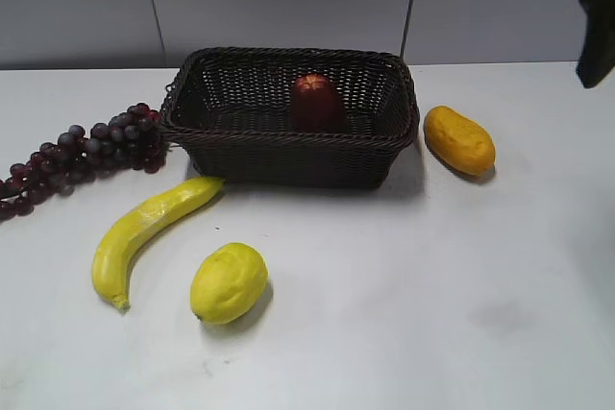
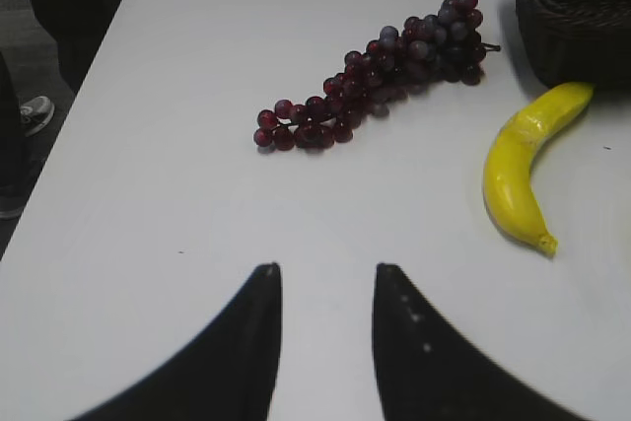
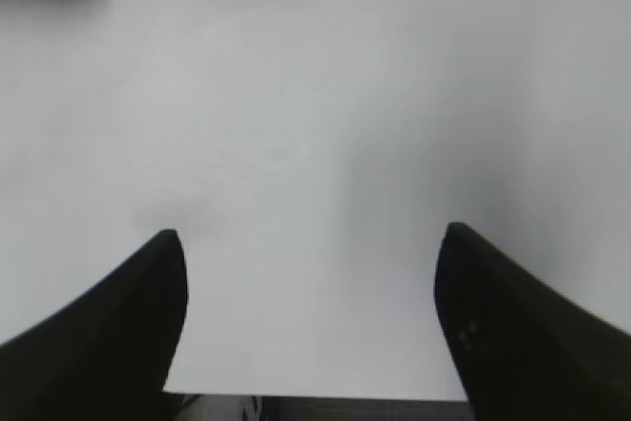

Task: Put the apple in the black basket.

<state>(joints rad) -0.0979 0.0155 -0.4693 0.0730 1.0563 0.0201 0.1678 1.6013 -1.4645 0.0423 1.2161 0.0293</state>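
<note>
Inside the basket (image 1: 288, 141), toward the bench's (image 1: 432, 285) far edge, sits the apple (image 1: 316, 101); placing looks done, so only retreat seems left. Grapes (image 2: 380, 76) and banana (image 2: 523, 170) lie left, lemon (image 1: 229, 282) in front. Left end effector (image 2: 325, 273) is slightly parted, right end effector (image 3: 311, 239) wide open, both empty over bare bench.

no readable text, no labels, no brands, no numbers, no signs in any view

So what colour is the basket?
Dark brown-black woven wicker basket, clearest in the exterior view.
</note>
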